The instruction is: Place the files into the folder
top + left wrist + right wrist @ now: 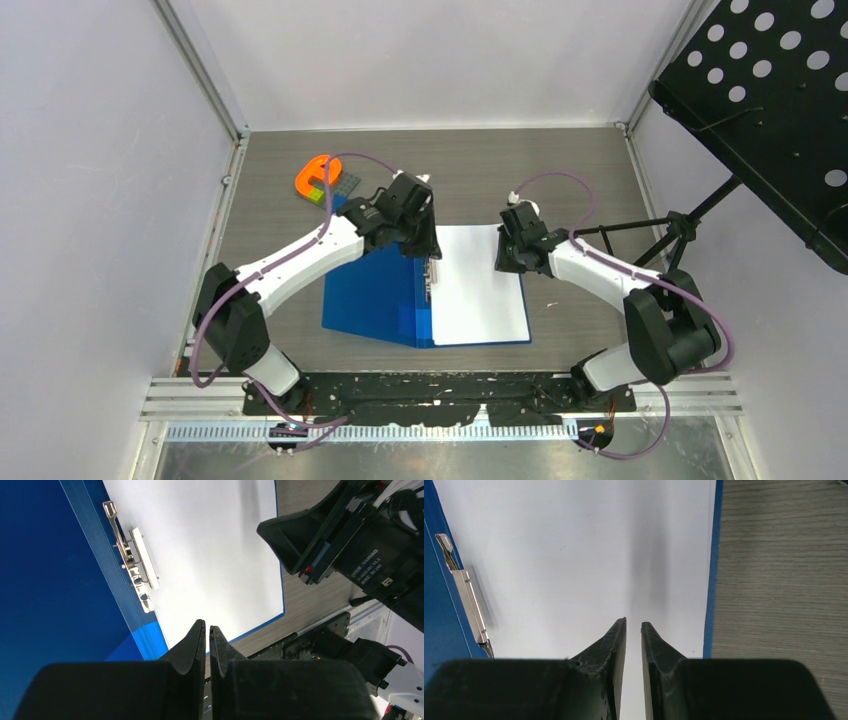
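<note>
The blue folder [370,295] lies open and flat on the table. The white files [480,285] rest on its right half, beside the metal clip [432,278] along the spine. My left gripper [428,246] hovers over the far end of the spine, shut and empty [207,625], with the clip [135,562] ahead of it. My right gripper [505,262] hangs over the far right part of the files [574,555]. Its jaws [633,622] stand a narrow slit apart with nothing between them, and the folder's blue edge [713,580] runs just to its right.
An orange tool and a small tile of coloured pieces [320,180] lie at the back left. A black perforated music stand [770,90] looms on the right, with its tripod leg [640,225] reaching over the table behind the right arm. Metal frame rails border the table.
</note>
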You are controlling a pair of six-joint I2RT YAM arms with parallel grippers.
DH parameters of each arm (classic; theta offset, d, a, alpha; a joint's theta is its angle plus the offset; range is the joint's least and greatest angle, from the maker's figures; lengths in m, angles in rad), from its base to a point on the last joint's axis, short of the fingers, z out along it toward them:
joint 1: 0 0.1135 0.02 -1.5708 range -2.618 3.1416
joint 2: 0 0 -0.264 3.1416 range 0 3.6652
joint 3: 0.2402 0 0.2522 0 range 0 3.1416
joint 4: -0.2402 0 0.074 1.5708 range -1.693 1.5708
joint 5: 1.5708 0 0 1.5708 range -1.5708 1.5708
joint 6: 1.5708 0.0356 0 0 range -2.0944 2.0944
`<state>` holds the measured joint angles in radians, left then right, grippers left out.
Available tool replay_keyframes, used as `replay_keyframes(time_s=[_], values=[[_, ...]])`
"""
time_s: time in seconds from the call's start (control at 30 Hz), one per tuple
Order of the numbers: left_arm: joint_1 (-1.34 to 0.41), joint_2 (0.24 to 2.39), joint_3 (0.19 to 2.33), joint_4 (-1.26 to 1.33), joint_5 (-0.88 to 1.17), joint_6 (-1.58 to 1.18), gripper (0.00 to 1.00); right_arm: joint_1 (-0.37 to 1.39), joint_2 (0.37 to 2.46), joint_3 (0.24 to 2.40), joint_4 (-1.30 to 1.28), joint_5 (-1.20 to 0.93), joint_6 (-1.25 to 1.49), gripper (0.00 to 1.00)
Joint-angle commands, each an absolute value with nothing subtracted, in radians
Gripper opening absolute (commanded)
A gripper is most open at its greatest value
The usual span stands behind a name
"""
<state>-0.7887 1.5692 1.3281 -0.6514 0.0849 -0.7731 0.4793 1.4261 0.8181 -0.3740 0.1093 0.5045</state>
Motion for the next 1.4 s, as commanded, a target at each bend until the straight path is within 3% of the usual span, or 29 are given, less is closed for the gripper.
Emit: replay_keyframes(time_s=[0.0,0.5,0.83,0.93,1.1,1.23,1.37], values=[[-0.768,1.598,1.388,-0.673,0.115,-0.736,0.06,0.486,1.472,0.815,-0.272,0.081,0.514,0.23],[-0.743,1.619,1.379,-0.672,0.117,-0.733,0.05,0.502,1.561,0.792,-0.21,0.068,0.514,0.22],[-0.731,1.597,1.311,-0.669,0.069,-0.723,0.06,0.509,1.51,0.802,-0.231,0.071,0.52,0.22],[-0.727,1.603,1.268,-0.656,0.068,-0.716,0.07,0.508,1.472,0.796,-0.241,0.075,0.523,0.31],[-0.727,1.618,1.211,-0.615,0.087,-0.722,0.08,0.499,1.399,0.76,-0.253,0.099,0.53,0.61],[-0.728,1.629,1.184,-0.587,0.099,-0.729,0.08,0.473,1.359,0.709,-0.243,0.113,0.53,0.71],[-0.727,1.649,1.189,-0.581,0.101,-0.726,0.08,0.462,1.333,0.67,-0.232,0.111,0.533,0.75]])
